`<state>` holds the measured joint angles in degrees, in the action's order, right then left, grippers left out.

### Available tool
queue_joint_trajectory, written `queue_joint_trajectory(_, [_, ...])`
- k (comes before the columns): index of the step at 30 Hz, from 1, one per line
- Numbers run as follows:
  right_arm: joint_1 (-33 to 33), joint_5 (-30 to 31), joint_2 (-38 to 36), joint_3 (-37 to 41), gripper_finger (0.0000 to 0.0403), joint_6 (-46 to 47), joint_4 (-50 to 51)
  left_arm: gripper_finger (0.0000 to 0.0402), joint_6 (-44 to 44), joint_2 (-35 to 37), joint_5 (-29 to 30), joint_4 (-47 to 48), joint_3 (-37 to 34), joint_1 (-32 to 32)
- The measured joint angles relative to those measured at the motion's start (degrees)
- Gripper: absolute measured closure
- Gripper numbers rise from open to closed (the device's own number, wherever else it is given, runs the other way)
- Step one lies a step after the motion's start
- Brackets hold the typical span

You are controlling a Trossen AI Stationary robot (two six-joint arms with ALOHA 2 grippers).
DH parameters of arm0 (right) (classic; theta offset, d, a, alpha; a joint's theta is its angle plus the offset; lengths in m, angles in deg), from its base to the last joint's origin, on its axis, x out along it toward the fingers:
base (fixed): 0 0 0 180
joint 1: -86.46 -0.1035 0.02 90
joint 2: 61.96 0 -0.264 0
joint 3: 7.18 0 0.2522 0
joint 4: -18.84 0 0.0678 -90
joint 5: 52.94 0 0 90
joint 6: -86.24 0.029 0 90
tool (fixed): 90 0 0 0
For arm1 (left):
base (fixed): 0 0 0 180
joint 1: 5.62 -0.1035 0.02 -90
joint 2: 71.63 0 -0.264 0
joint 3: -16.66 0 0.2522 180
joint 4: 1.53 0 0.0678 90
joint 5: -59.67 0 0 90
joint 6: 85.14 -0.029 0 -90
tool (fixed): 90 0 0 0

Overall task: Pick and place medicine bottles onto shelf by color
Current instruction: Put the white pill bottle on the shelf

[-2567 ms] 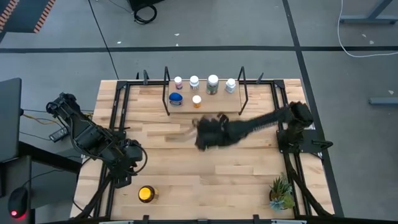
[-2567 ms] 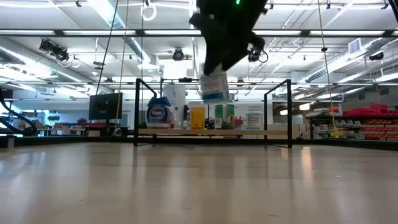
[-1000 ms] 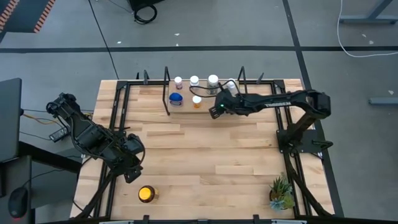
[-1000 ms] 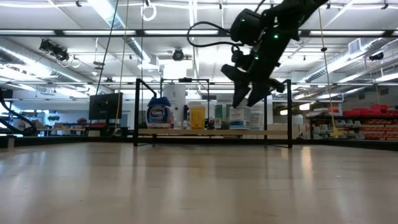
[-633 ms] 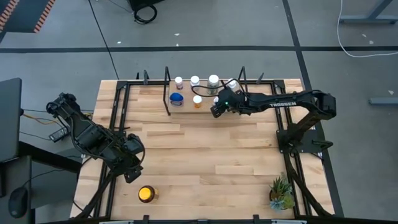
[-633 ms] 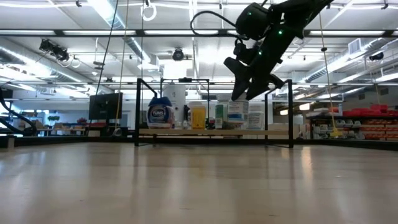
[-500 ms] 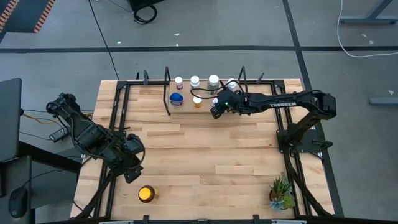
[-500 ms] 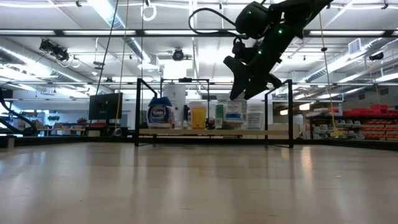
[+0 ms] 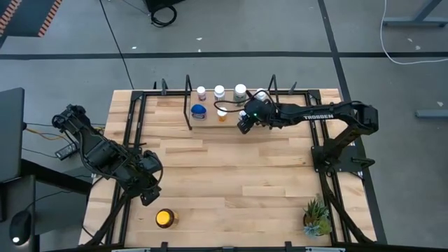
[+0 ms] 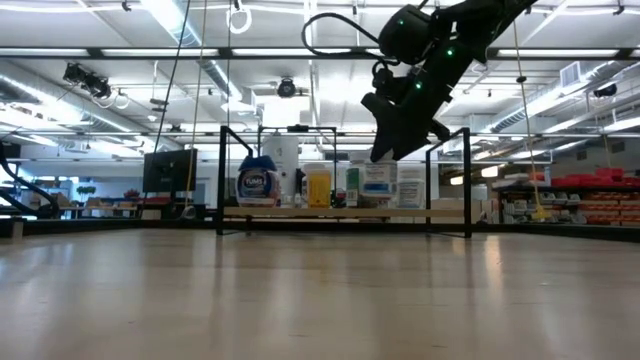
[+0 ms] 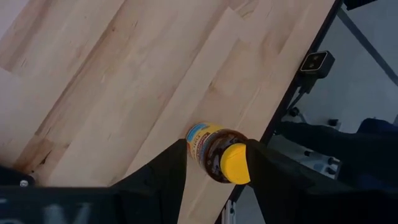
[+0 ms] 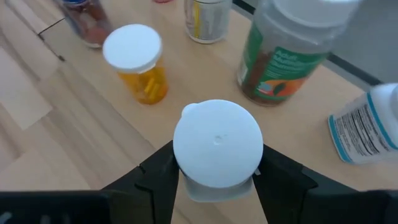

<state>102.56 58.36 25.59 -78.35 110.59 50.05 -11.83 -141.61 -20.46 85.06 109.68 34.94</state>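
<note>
One white-capped bottle (image 12: 217, 146) (right jaws gripping) shifted onto shelf (image 9: 210, 120)

Right gripper (image 9: 244, 123) over shelf (image 9: 231, 119) — bottles (image 9: 220, 92) behind.

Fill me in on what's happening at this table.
The robot is sorting medicine bottles onto the shelf. Its right hand grips a white-capped bottle from the sides and has it standing on the shelf, beside an orange bottle and a green-labelled bottle already standing there. The left hand waits high above the table's front left, its fingers pointing down towards a yellow-capped amber bottle that is still on the tabletop.
</note>
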Motion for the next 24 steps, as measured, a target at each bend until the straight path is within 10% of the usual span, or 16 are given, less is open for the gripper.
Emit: queue_joint_trajectory(24, [2.7,-5.0,3.6,-2.0,0.0214,-2.9,2.1,0.0230,-0.4,0.0,0.0,0.0,0.0,0.0])
